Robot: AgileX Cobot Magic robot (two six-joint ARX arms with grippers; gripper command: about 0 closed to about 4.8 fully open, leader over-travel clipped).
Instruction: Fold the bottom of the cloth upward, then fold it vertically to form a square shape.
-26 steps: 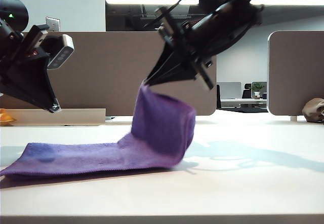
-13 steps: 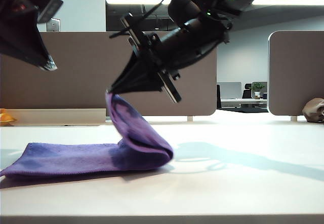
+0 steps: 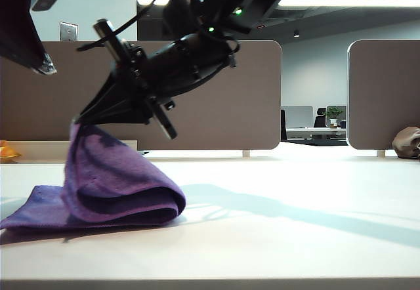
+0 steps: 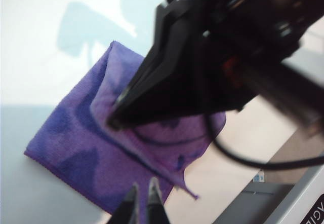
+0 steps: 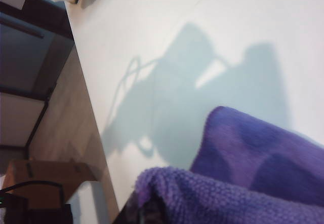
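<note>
A: Where is the cloth (image 3: 111, 185)?

B: On the table (image 3: 295, 237), left side, folded over itself. One edge is pinched up by the right gripper (image 3: 77, 119), reaching across from the right.

A: Jaws?

B: Clamped tight on that edge. Left gripper (image 3: 46, 68) hangs high at far left, fingers together, holding nothing.

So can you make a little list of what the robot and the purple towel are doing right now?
cloth: purple cloth, lying on the white table, one end lifted and doubled over the rest
right gripper: right gripper, shut on the cloth's raised edge, reaching across to the left side
left gripper: left gripper, shut, holding nothing, up above the cloth
fold: not laid flat yet
</note>
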